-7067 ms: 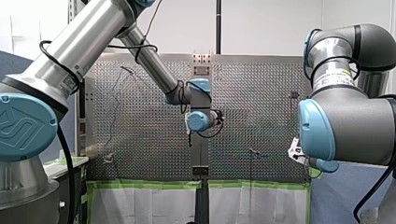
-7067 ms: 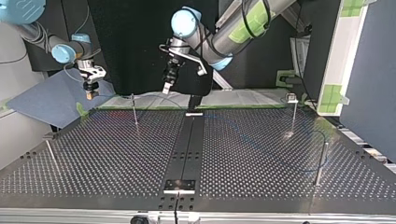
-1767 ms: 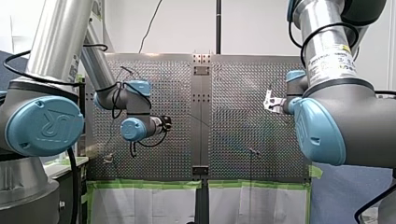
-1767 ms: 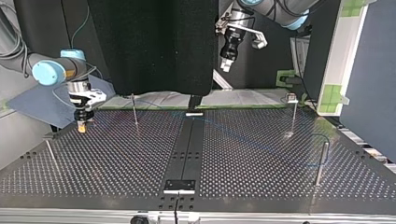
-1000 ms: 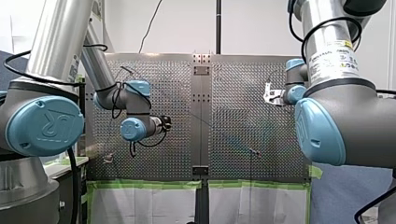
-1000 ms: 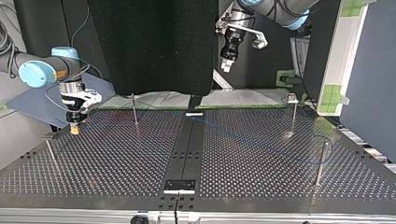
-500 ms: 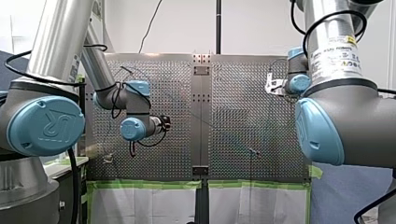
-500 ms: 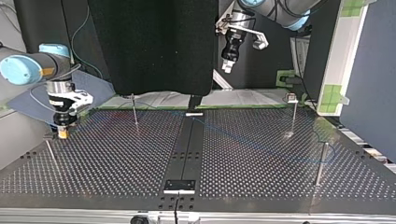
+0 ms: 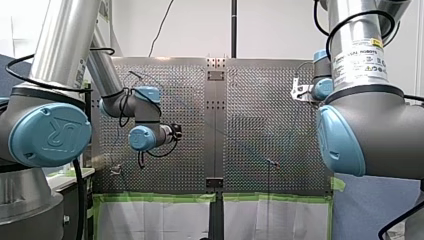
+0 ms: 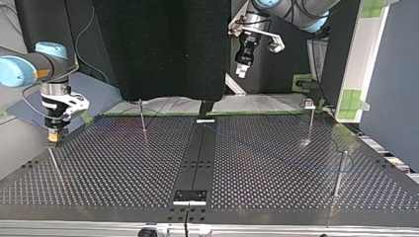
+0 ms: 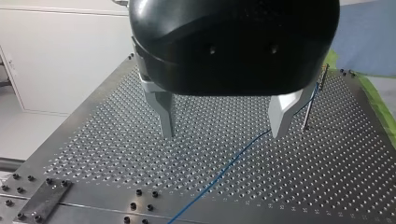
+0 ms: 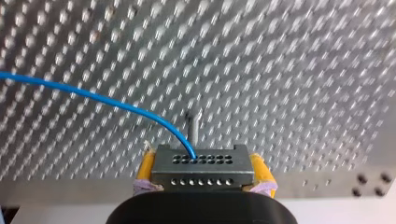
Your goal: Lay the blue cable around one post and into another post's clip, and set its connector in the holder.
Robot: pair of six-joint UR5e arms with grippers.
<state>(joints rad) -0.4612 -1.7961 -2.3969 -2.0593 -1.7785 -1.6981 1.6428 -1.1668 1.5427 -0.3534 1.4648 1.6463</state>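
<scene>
My right gripper (image 10: 53,134) is shut on the grey connector (image 12: 203,169), which sits between its yellow pads (image 12: 145,169). It hangs low over the perforated plate at the top view's far left, just above a thin post (image 10: 53,163). The blue cable (image 12: 98,98) leaves the connector and curves off to one side. In the top view the cable (image 10: 276,157) crosses the plate and bends around a post (image 10: 340,170) at the right. My left gripper (image 11: 224,126) is open, high above the plate, with the cable (image 11: 224,168) lying under it.
Two more thin posts (image 10: 142,118) (image 10: 310,121) stand near the plate's far edge in the top view. A dark centre strip (image 10: 197,158) carries a small bracket (image 10: 189,196) near the front edge. A black drape (image 10: 163,49) hangs behind the plate.
My right gripper has carried the connector further toward the top view's left and lower, down to the corner post. The cable's loop at the right-hand post has tightened. My left arm has barely moved.
</scene>
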